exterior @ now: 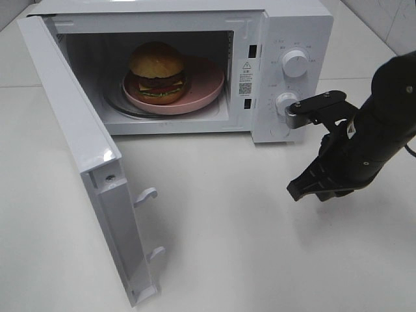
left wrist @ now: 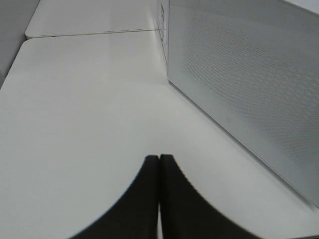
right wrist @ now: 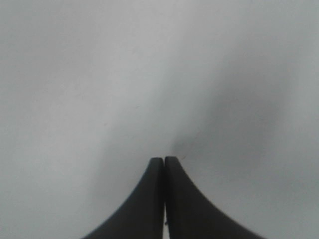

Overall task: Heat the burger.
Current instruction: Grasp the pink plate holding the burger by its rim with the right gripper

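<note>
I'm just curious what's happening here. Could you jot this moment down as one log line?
burger: on plate inside microwave | door: open | left gripper: shut, empty | right gripper: shut, empty, over table

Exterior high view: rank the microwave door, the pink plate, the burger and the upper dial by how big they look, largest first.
1. microwave door, though it swings out nearest the camera, which flatters it
2. pink plate
3. burger
4. upper dial
</note>
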